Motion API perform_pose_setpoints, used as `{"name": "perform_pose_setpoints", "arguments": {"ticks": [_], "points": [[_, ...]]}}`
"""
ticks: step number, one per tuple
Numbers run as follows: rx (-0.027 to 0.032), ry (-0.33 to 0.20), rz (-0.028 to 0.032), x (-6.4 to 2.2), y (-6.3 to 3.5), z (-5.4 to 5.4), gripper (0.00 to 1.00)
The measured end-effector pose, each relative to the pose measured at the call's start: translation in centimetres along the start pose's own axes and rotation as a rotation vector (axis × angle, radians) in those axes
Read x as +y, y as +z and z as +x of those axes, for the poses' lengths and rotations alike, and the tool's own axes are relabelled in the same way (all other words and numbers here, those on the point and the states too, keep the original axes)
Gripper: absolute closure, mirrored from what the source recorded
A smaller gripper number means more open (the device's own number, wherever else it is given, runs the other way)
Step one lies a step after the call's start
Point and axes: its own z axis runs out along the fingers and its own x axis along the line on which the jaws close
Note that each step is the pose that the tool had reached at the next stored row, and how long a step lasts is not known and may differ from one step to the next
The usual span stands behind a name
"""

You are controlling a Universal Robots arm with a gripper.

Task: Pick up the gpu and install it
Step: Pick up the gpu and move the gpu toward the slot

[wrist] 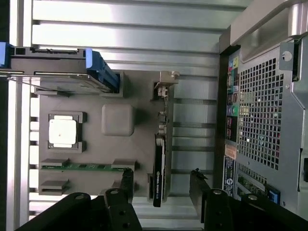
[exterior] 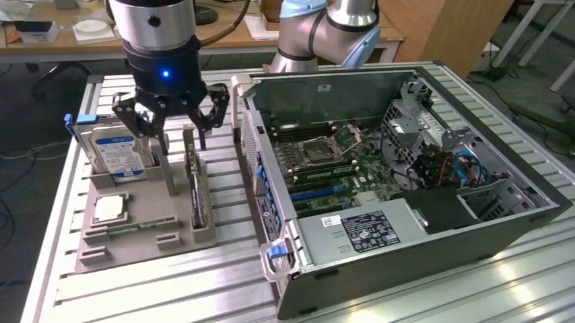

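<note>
On the exterior view's left a silver hard drive (exterior: 112,151) stands up in a grey holder (exterior: 134,250). Next along, the pincer (exterior: 174,133) hangs over that holder with its two fingers (exterior: 137,122) spread wide, and it holds nothing. The gpu (exterior: 195,185) is just under it, a tiny bit toward the exterior view's right, standing on its thin edge in a slot of the holder. Its long side runs from the back of the holder to the front. In the wrist view the card sits in the gap between the two fingers, one flat face toward each, so I think the pincer is lined up with it. Farthest right is the open computer case (exterior: 404,262); the gpu is not in it yet.
</note>
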Motion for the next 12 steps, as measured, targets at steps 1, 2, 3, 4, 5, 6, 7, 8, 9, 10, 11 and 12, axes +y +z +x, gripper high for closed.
{"name": "perform_pose_setpoints", "arguments": {"ticks": [1, 2, 3, 4, 5, 6, 7, 8, 9, 10, 11, 12], "points": [[0.0000, 0.000, 0.0000, -0.01, 0.18, 0.0, 0.41], [0.0000, 0.000, 0.0000, -0.03, 0.37, 0.0, 0.41], [0.0000, 0.000, 0.0000, -0.04, 0.55, 0.0, 0.41], [0.0001, 0.000, 0.0001, -0.06, 0.73, 0.0, 0.41], [0.0001, 0.000, 0.0000, -0.08, 0.91, 0.0, 0.41], [0.0000, 0.000, 0.0000, -0.10, 1.09, 0.0, 0.41], [0.0000, 0.000, 0.0000, -0.12, 1.27, 0.0, 0.41], [0.0000, 0.000, 0.0000, -0.13, 1.45, 0.0, 0.41], [0.0000, 0.000, 0.0000, -0.16, 1.63, 0.0, 0.41], [0.0000, 0.000, 0.0000, -0.20, 1.81, 0.0, 0.41], [0.0000, 0.000, 0.0000, -0.24, 1.99, 0.0, 0.41], [0.0000, 0.000, -0.0001, -0.28, 2.17, 0.0, 0.41]]}}
